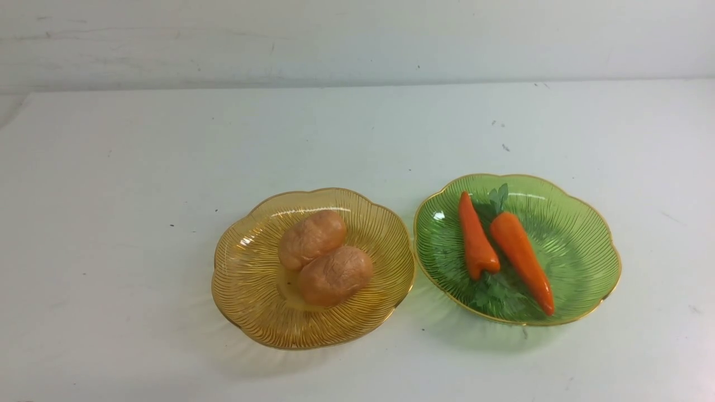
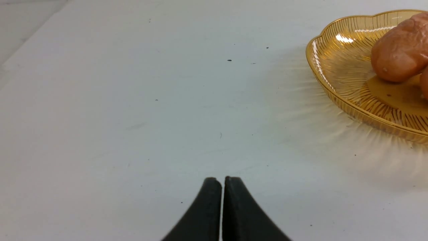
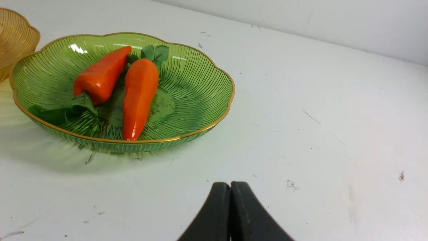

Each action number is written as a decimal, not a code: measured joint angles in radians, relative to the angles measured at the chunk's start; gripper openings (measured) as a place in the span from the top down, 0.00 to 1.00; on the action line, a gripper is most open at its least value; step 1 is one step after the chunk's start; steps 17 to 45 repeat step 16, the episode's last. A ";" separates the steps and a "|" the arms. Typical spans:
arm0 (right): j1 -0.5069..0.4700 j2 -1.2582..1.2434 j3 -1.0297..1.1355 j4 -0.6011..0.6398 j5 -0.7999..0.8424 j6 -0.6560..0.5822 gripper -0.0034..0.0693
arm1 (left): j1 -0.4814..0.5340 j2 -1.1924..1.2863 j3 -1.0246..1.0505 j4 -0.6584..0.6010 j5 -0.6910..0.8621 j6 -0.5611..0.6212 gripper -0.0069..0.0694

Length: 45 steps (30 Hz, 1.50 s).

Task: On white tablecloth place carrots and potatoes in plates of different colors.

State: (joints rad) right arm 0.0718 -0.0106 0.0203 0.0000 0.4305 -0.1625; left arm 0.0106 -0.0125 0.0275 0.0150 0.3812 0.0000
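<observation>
Lying side by side in the amber plate (image 1: 251, 318), the 2 potatoes (image 1: 311, 239) (image 1: 336, 276) press against each other near its middle. In the green plate (image 1: 581, 240), the 2 carrots are set close together: the stubbier carrot (image 1: 475, 240) has its leafy end toward the robot, the longer carrot (image 1: 522, 259) has its leaves pointing away. The 2 plates sit on the white tablecloth (image 1: 123, 223) with their gold rims just beside each other, perhaps touching; the front view does not settle that. Behind them rises a pale wall (image 1: 335, 39).

The left gripper (image 2: 223, 179) is clenched, its 2 fingers together with nothing between them, and the right gripper (image 3: 230, 184) is likewise closed on nothing. Both sit apart from the plates.

Sorting looks complete, so the likeliest trouble is needless motion. A low sweep by either arm could catch a scalloped rim, and because the rims are so near, 1 nudged plate might shove the other. A jolt could set the rounded potatoes rolling inside their dish. Reaching in again for the stubbier carrot might drag the longer 1 along. Keeping both arms clear seems the safest choice.
</observation>
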 joint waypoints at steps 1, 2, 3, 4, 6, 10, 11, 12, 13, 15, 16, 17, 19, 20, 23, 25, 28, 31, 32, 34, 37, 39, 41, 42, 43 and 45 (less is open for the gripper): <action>0.000 0.000 0.000 0.000 0.000 0.000 0.97 | 0.000 0.000 0.000 0.000 0.000 0.000 0.91; 0.000 0.000 0.000 0.000 0.000 0.000 0.97 | 0.000 0.000 0.000 0.000 0.000 0.000 0.91; 0.000 0.000 0.000 0.000 0.000 0.000 0.97 | 0.000 0.000 0.000 0.000 0.000 0.000 0.91; 0.000 0.000 0.000 0.000 0.000 0.000 0.97 | 0.000 0.000 0.000 0.000 0.000 0.000 0.91; 0.000 0.000 0.000 0.000 0.000 0.000 0.97 | 0.000 0.000 0.000 0.000 0.000 0.000 0.91; 0.000 0.000 0.000 0.000 0.000 0.000 0.97 | 0.000 0.000 0.000 0.000 0.000 0.000 0.91; 0.000 0.000 0.000 0.000 0.000 0.000 0.97 | 0.000 0.000 0.000 0.000 0.000 0.000 0.91; 0.000 0.000 0.000 0.000 0.000 0.000 0.97 | 0.000 0.000 0.000 0.000 0.000 0.000 0.91; 0.000 0.000 0.000 0.000 0.000 0.000 0.97 | 0.000 0.000 0.000 0.000 0.000 0.000 0.91; 0.000 0.000 0.000 0.000 0.000 0.000 0.97 | 0.000 0.000 0.000 0.000 0.000 0.000 0.91; 0.000 0.000 0.000 0.000 0.000 0.000 0.97 | 0.000 0.000 0.000 0.000 0.000 0.000 0.91; 0.000 0.000 0.000 0.000 0.000 0.000 0.97 | 0.000 0.000 0.000 0.000 0.000 0.000 0.91; 0.000 0.000 0.000 0.000 0.000 0.000 0.97 | 0.000 0.000 0.000 0.000 0.000 0.000 0.91; 0.000 0.000 0.000 0.000 0.000 0.000 0.97 | 0.000 0.000 0.000 0.000 0.000 0.000 0.91; 0.000 0.000 0.000 0.000 0.000 0.000 0.97 | 0.000 0.000 0.000 0.000 0.000 0.000 0.91; 0.000 0.000 0.000 0.000 0.000 0.000 0.97 | 0.000 0.000 0.000 0.000 0.000 0.000 0.91; 0.000 0.000 0.000 0.000 0.000 0.000 0.97 | 0.000 0.000 0.000 0.000 0.000 0.000 0.91; 0.000 0.000 0.000 0.000 0.000 0.000 0.97 | 0.000 0.000 0.000 0.000 0.000 0.000 0.91; 0.000 0.000 0.000 0.000 0.000 0.000 0.97 | 0.000 0.000 0.000 0.000 0.000 0.000 0.91; 0.000 0.000 0.000 0.000 0.000 0.000 0.97 | 0.000 0.000 0.000 0.000 0.000 0.000 0.91; 0.000 0.000 0.000 0.000 0.000 0.000 0.97 | 0.000 0.000 0.000 0.000 0.000 0.000 0.91; 0.000 0.000 0.000 0.000 0.000 0.000 0.97 | 0.000 0.000 0.000 0.000 0.000 0.000 0.91; 0.000 0.000 0.000 0.000 0.000 0.000 0.97 | 0.000 0.000 0.000 0.000 0.000 0.000 0.91; 0.000 0.000 0.000 0.000 0.000 0.000 0.97 | 0.000 0.000 0.000 0.000 0.000 0.000 0.91; 0.000 0.000 0.000 0.000 0.000 0.000 0.97 | 0.000 0.000 0.000 0.000 0.000 0.000 0.91; 0.000 0.000 0.000 0.000 0.000 0.000 0.97 | 0.000 0.000 0.000 0.000 0.000 0.000 0.91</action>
